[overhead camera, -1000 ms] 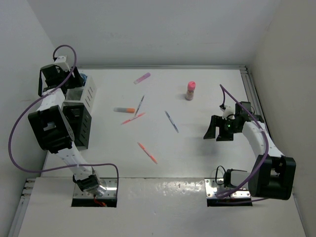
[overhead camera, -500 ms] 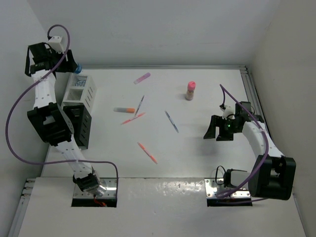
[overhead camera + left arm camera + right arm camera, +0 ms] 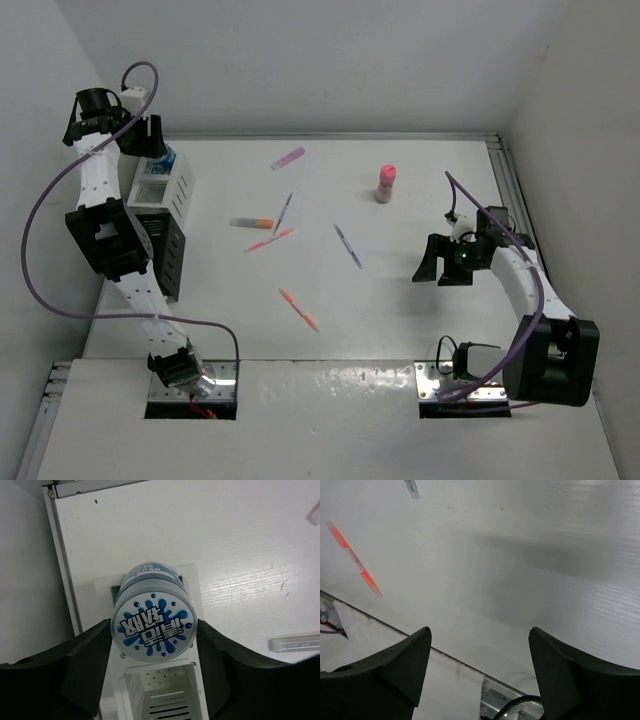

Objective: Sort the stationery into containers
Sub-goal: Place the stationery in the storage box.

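The left gripper (image 3: 154, 626) is clamping a squat blue-capped jar (image 3: 152, 632) between its two fingers, the cap facing the wrist camera. It is hanging over the far end of the white organiser (image 3: 197, 587), whose slatted compartment is showing just beneath the fingers. A rounded blue form is peeking out beyond the cap; what it is cannot be told. The black organiser (image 3: 160, 255) is sitting against the white one's near end. Well off to this gripper's right, a pink marker (image 3: 288, 158), an orange-capped marker (image 3: 251, 223), two orange pens (image 3: 299, 310) and two blue pens (image 3: 348, 246) are lying scattered on the table (image 3: 420, 160). The pink-capped bottle (image 3: 386, 184) is standing upright, far-left of the right gripper (image 3: 438, 268), which is hovering with its fingers spread wide, grasping nothing.
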`<state>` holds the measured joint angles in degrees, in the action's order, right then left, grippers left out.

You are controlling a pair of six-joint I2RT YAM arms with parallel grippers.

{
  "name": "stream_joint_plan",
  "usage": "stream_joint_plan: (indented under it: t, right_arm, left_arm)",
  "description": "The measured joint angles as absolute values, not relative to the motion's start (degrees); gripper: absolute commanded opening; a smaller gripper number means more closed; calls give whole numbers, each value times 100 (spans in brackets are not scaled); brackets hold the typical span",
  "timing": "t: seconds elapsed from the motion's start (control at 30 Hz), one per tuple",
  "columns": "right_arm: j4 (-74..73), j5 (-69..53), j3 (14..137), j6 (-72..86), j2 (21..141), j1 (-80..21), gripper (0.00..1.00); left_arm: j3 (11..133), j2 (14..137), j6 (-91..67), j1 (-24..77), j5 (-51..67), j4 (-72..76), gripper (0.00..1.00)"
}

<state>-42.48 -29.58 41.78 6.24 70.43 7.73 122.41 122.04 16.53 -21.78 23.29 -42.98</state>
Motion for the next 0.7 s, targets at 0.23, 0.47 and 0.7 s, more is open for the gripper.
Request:
stream_joint_plan:
  t: [0.23,0.47,0.7]
  right_arm:
    - [-4250,-2958,4178,626,7043,773,77]
    - [-4248,-2958,4176,628,7043,773,77]
    - [-4248,-2958,4176,646,7043,773,77]
  left_arm:
    - [12265,12204,1870,-2174,2290,-4501,0]
    - [12263,12202,1949,-2193,2268,-4622,0]
    - [12317,12199,1944,-2224,2276,-4777,0]
